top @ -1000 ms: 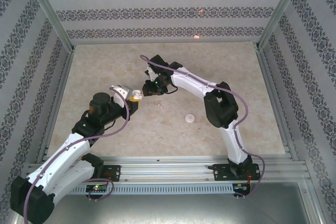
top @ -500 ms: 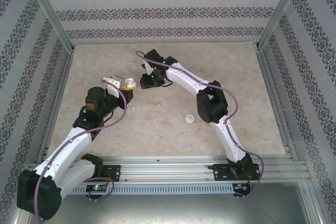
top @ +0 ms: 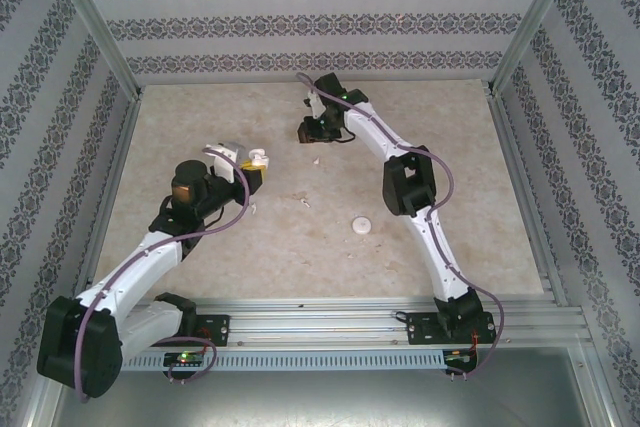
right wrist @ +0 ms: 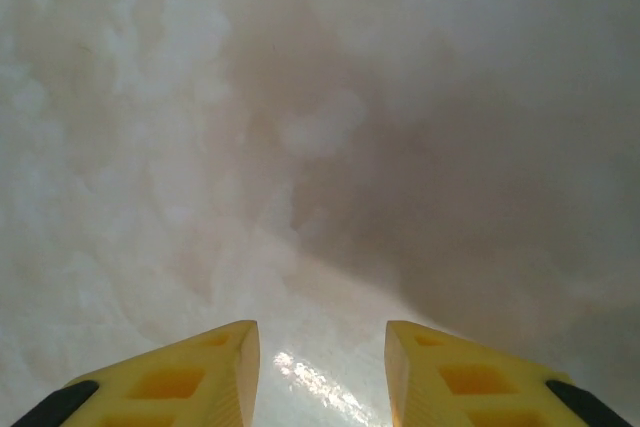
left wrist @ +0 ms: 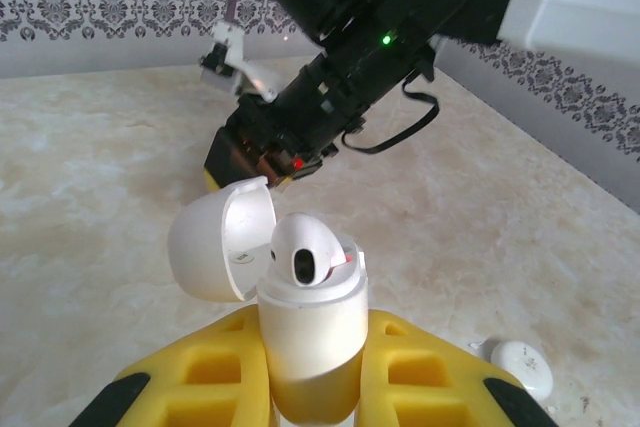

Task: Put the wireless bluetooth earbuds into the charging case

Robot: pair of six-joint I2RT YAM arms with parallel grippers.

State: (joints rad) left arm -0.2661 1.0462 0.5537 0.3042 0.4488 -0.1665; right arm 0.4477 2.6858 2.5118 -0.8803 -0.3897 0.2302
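My left gripper [left wrist: 312, 345] is shut on the charging case [left wrist: 308, 332], a white capsule held upright between the yellow fingers [left wrist: 195, 372]. Its lid [left wrist: 215, 237] is flipped open to the left. One white earbud [left wrist: 305, 250] sits in the case's mouth, head up. A round white disc lies on the table to the lower right. From above, the left gripper [top: 250, 164] is left of centre with the case [top: 257, 159]. My right gripper [top: 308, 134] hangs further back, apart from the case. It is open [right wrist: 322, 342] over bare table, with nothing between its fingers.
The right arm's black wrist [left wrist: 330, 97] fills the space beyond the case. Small white bits [top: 305, 204] [top: 252, 209] [top: 316, 159] lie on the marble-patterned table [top: 200, 127]. A small round white object [top: 361, 225] rests near the middle. Patterned walls enclose three sides.
The right gripper has drawn back from the case toward the far side of the table. The left gripper has kept hold of the case and shifted slightly toward the far side.
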